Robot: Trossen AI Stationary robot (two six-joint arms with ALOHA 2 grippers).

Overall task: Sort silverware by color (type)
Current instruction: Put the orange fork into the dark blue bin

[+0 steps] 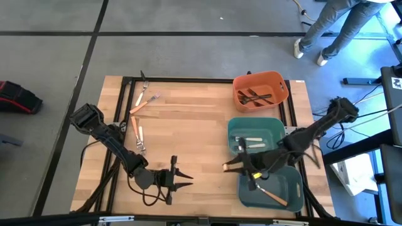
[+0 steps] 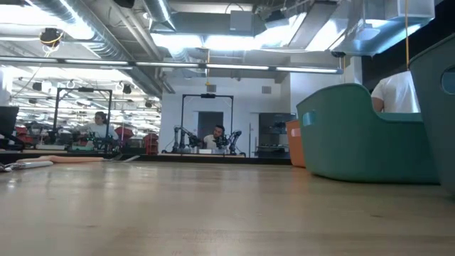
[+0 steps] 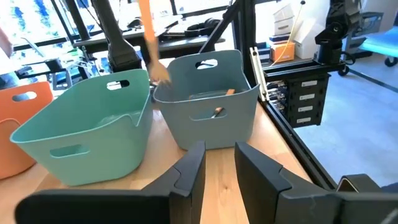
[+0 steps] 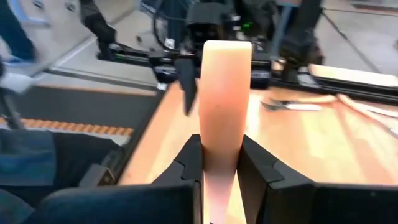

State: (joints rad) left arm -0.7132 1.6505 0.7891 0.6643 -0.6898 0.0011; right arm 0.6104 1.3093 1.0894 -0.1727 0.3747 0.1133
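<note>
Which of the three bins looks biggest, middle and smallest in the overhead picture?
1. light teal bin and darker blue-grey bin: the blue-grey one looks bigger, though the right arm covers part of both.
2. orange bin: visibly the smallest.

Orange-handled forks loose on table's far left; dark forks in orange bin.

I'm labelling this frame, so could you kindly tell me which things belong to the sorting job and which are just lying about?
Belongs to the job:
- orange-handled fork held in the right gripper
- loose forks on the table
- orange bin, teal bin, blue-grey bin
- left gripper, empty

Lying about:
- black-and-red item on the floor
</note>
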